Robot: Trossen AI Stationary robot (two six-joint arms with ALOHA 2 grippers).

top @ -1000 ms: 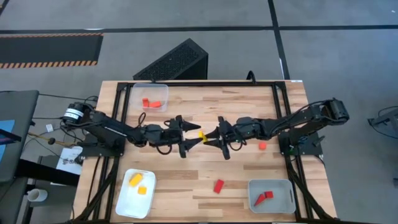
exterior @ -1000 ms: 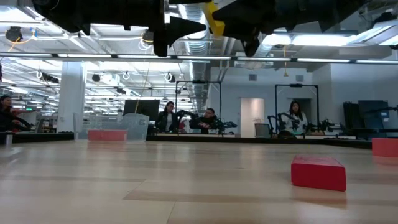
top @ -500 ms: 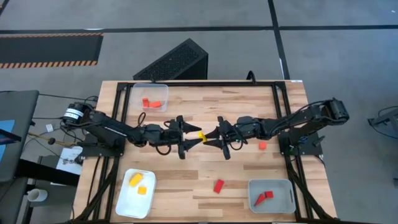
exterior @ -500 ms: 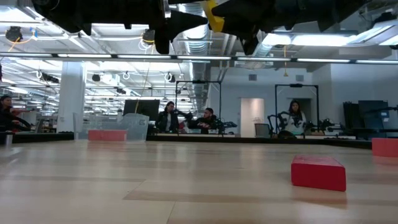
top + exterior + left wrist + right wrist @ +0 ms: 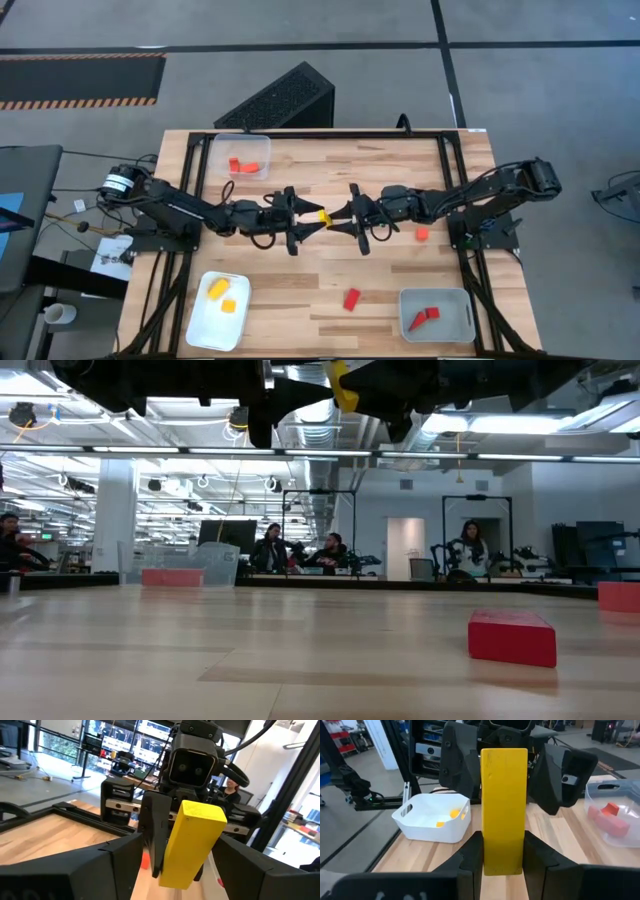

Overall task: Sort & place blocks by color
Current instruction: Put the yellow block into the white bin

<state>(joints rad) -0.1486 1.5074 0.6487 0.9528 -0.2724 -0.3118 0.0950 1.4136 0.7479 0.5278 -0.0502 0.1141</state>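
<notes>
A yellow bar block (image 5: 323, 216) hangs high above the middle of the table, between my two grippers, which face each other. My right gripper (image 5: 338, 217) comes from the table's right and is shut on the bar (image 5: 504, 805). My left gripper (image 5: 312, 218) comes from the left, open, with its fingers on either side of the bar's free end (image 5: 195, 840). In the low view the bar (image 5: 345, 385) shows at the top, far above the wood. Two red blocks (image 5: 351, 298) (image 5: 422, 234) lie loose on the table. My right gripper pinches the yellow bar's end (image 5: 503, 862) between its two fingers, level, from the table's right. The bar stands roughly upright, across the fingers at their tips, between my two grippers, lifted clear of the table. My left gripper stands around the bar's free end; whether it touches, I cannot tell.
A clear tray (image 5: 212, 150) with red blocks stands at the far left. A white tray (image 5: 200, 320) with yellow and orange blocks is at the near left, and a grey tray (image 5: 405, 300) with red blocks at the near right. People sit in the room beyond the table.
My left gripper's fingers have drawn closer together around the yellow bar's free end. Both arms have stayed in place, and the bar has stayed in my right gripper above the table.
</notes>
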